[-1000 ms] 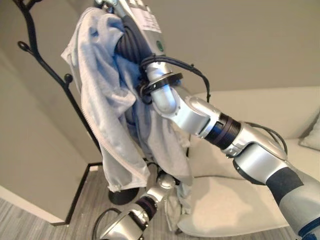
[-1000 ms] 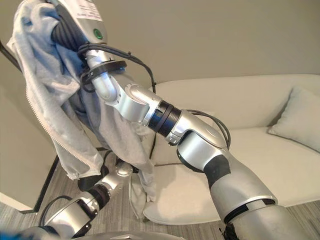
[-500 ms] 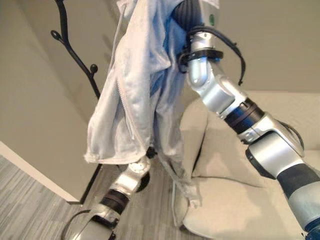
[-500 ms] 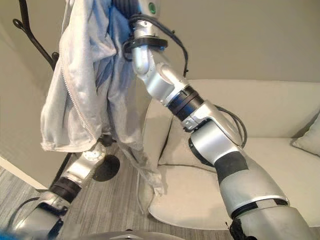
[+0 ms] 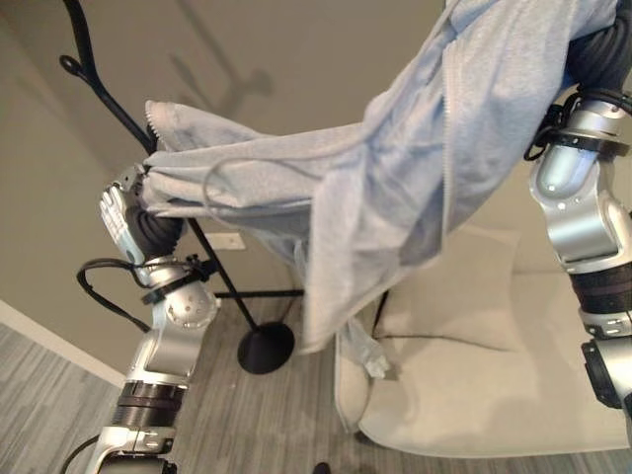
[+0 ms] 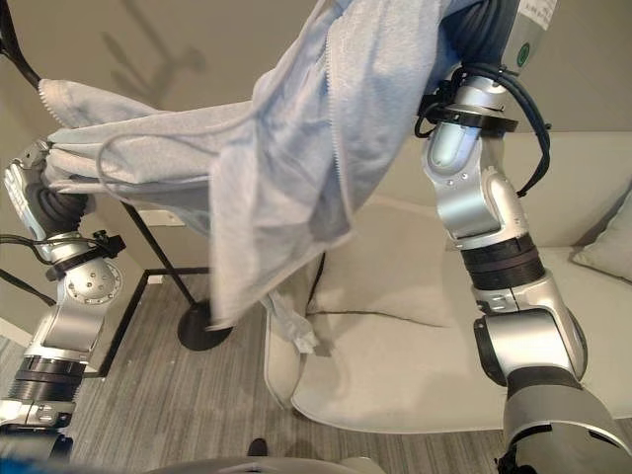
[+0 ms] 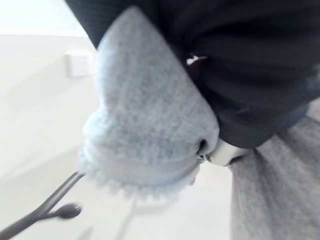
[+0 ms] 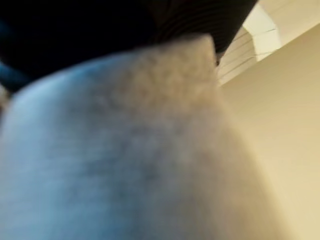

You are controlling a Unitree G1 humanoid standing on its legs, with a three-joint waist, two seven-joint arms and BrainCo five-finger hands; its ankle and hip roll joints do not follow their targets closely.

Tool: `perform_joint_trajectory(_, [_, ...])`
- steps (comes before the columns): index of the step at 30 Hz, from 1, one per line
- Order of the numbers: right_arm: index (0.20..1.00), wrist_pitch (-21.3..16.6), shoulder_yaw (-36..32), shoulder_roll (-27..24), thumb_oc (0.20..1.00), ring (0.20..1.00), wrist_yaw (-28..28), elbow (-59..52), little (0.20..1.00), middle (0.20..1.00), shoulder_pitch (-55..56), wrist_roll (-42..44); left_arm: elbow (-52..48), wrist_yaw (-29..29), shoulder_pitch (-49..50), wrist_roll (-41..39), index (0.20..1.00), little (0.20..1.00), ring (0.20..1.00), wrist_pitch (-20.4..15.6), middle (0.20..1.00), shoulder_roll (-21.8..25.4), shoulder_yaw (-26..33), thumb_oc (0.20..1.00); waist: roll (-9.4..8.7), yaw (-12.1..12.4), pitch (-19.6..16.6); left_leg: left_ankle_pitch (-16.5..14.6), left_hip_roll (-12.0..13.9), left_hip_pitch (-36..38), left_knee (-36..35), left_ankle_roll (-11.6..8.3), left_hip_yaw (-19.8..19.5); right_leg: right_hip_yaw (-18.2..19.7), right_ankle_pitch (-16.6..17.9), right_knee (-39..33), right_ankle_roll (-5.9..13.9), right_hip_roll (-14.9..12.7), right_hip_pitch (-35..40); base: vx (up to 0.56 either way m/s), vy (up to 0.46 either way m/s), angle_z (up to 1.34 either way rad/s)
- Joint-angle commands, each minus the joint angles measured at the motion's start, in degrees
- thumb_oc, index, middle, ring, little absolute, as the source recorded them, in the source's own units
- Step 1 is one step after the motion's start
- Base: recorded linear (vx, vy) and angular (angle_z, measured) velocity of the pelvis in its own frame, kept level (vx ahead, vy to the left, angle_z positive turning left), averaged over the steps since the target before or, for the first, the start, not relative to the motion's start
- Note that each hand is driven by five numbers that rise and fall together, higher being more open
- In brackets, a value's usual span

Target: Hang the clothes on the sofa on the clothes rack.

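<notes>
Black metal clothes rack point(image 5: 109, 94) stands leftmost beside the left robot hand point(image 5: 126, 210), which clenches the light grey zip-up fleece jacket point(image 5: 415, 188) stretched aloft toward the right robot hand point(image 6: 474, 30) (grasp indiscernible), so a dangling hem could snag above the cream sofa point(image 5: 474, 395).

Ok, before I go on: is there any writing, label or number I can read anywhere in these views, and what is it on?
Nothing can be read as text.
White sticker on the raised right arm: carries print, too small to read.
Light grey zip-up hoodie: no print or logo shows on it.
White wall plate behind the rack: looks blank.
</notes>
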Motion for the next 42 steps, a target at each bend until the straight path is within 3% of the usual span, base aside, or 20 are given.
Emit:
perform_joint_trajectory(1, [0.2,-3.4,-0.4,-3.7,0.2,0.2,1.9,-0.9,0.2,0.2,-4.2,5.8,-0.3,0.0,-1.0,1.1,0.2,0.2,0.2,-1.4,0.2,5.2,2.6,0.2,-5.15,0.1,-5.1,3.2,0.6,-4.0,-2.2,-1.86,1.8,2.6,6.5,-14.6,0.96,-1.6,9.1,0.0,0.0,0.0])
perform_joint_trajectory(10, [0.2,-5.5,1.0,-11.5,0.2,0.2,4.0,0.2,0.2,0.2,-7.6,9.7,0.1,-2.4,-0.5,2.1,0.2,0.2,0.2,-1.7,0.2,8.3,2.5,0.2,-5.82,-0.4,-5.2,2.6,0.5,-3.7,-2.2,-2.03,2.3,2.9,6.4,-14.3,1.37,-2.3,9.1,0.0,0.002,0.0])
perform_joint_trajectory(17, [0.2,-5.7,0.8,-11.5,0.2,0.2,5.0,-0.7,0.2,0.2,-6.6,9.4,0.8,-3.1,-4.9,3.2,0.2,0.2,0.2,-1.3,0.2,11.0,1.2,0.2,-5.67,-0.7,-5.4,2.2,0.4,-3.3,-2.2,-1.75,2.6,3.6,6.5,-14.1,1.59,-2.7,8.8,0.01,0.011,-0.05])
perform_joint_trajectory(20, [0.2,-6.4,-1.9,-7.5,0.2,0.2,4.8,-4.9,0.2,0.2,-0.5,7.8,1.2,-1.5,-7.2,4.7,0.2,0.2,0.2,-0.7,0.2,12.8,1.1,0.2,-4.62,-0.8,-5.1,2.1,0.5,-2.9,-2.2,-1.6,2.9,3.8,6.1,-13.1,1.63,-2.6,8.6,0.0,-0.023,-0.05])
perform_joint_trajectory(23, [0.2,-7.5,-6.8,-0.5,0.2,0.2,5.3,-13.4,0.2,0.2,10.1,4.3,-1.0,0.1,-4.1,6.1,0.2,0.2,0.2,0.7,0.2,11.5,3.7,0.2,-3.57,-0.5,-4.2,2.6,1.1,-2.3,-2.2,-1.34,3.0,4.4,5.7,-11.5,1.36,-2.0,8.0,-0.03,-0.049,-0.03])
perform_joint_trajectory(24, [0.2,-7.3,-7.0,-0.4,0.2,0.2,5.5,-13.8,0.2,0.2,10.6,4.2,-1.2,0.0,-3.8,6.2,0.2,0.2,0.2,0.7,0.2,11.5,3.7,0.2,-3.68,-0.5,-4.4,2.3,1.1,-2.2,-2.2,-1.37,3.1,4.4,5.5,-11.5,1.3,-2.0,8.1,-0.01,-0.035,-0.03])
perform_joint_trajectory(28, [0.2,-8.4,-7.5,8.8,0.2,0.2,5.4,-18.8,0.2,0.2,19.1,2.3,-7.7,0.4,5.9,6.8,0.2,0.2,0.2,0.4,0.2,2.8,6.6,0.2,-3.3,0.8,-2.0,3.6,1.0,-2.6,-2.2,-0.81,1.9,5.1,5.3,-11.1,0.51,-0.9,7.2,-0.06,-0.061,-0.14])
perform_joint_trajectory(34, [0.2,-8.3,-6.2,12.3,0.2,0.2,4.7,-20.5,0.2,0.2,25.0,1.3,-13.0,-1.0,7.8,7.2,0.2,0.2,0.2,-1.6,0.2,-4.3,0.6,0.2,-3.44,0.6,-1.0,3.9,0.9,-4.0,-2.2,-0.6,2.4,4.1,6.2,-12.8,0.6,-1.4,7.0,-0.06,-0.006,0.02])
perform_joint_trajectory(36, [0.2,-8.5,-6.4,12.2,0.2,0.2,3.9,-21.0,0.2,0.2,25.5,2.0,-14.2,-1.8,8.1,7.5,0.2,0.2,0.2,-2.1,0.2,-5.3,-1.6,0.2,-3.81,0.2,-1.4,3.4,2.5,-2.9,-1.9,-0.96,3.0,4.4,7.8,-14.5,1.14,-2.2,7.3,-0.04,0.092,0.11])
perform_joint_trajectory(38, [0.2,-8.5,-5.5,10.9,0.2,0.2,3.2,-20.4,0.2,0.2,25.1,2.3,-13.1,-2.3,5.3,7.5,0.2,0.2,0.2,-2.8,0.2,-5.0,-5.5,0.2,-4.87,-0.4,-0.8,2.6,6.0,-1.6,0.3,-0.82,2.7,5.1,8.8,-14.5,1.94,-4.4,6.0,-0.11,0.259,0.09])
perform_joint_trajectory(39, [0.2,-8.1,-5.1,10.4,0.2,0.2,3.0,-19.8,0.2,0.2,25.5,1.9,-11.9,-2.5,4.0,6.9,0.2,0.2,0.2,-2.5,0.2,-5.4,-7.4,0.2,-5.15,-1.3,-0.8,3.5,9.3,-0.7,0.5,-0.59,2.4,5.3,8.7,-14.7,2.58,-6.3,5.0,-0.08,0.261,0.16])
perform_joint_trajectory(40, [0.2,-8.1,-5.1,10.4,0.2,0.2,3.0,-19.7,0.2,0.2,25.5,1.9,-11.7,-2.4,3.9,6.9,0.2,0.2,0.2,-2.6,0.2,-5.4,-7.5,0.2,-5.1,-1.3,-0.9,3.5,9.4,-0.7,0.3,-0.62,2.4,5.3,8.7,-14.7,2.57,-6.2,5.0,-0.04,0.455,0.24])
perform_joint_trajectory(41, [0.2,-7.7,-5.2,10.0,0.2,0.2,2.5,-19.0,0.2,0.2,26.2,1.5,-10.2,-2.3,2.7,6.4,0.2,0.2,0.2,-2.8,0.2,-5.8,-9.4,0.2,-4.91,-2.0,-1.4,6.8,12.5,-0.1,0.8,-1.4,1.4,5.9,8.6,-15.3,3.57,-8.1,5.0,0.01,0.264,0.18])
perform_joint_trajectory(42, [0.2,-7.7,-5.2,10.0,0.2,0.2,2.4,-18.9,0.2,0.2,26.2,1.5,-10.1,-2.2,2.6,6.4,0.2,0.2,0.2,-2.9,0.2,-5.9,-9.5,0.2,-4.86,-2.0,-1.4,7.0,12.5,-0.1,0.6,-1.46,1.3,5.7,8.6,-15.4,3.55,-8.1,5.0,0.02,0.412,0.08])
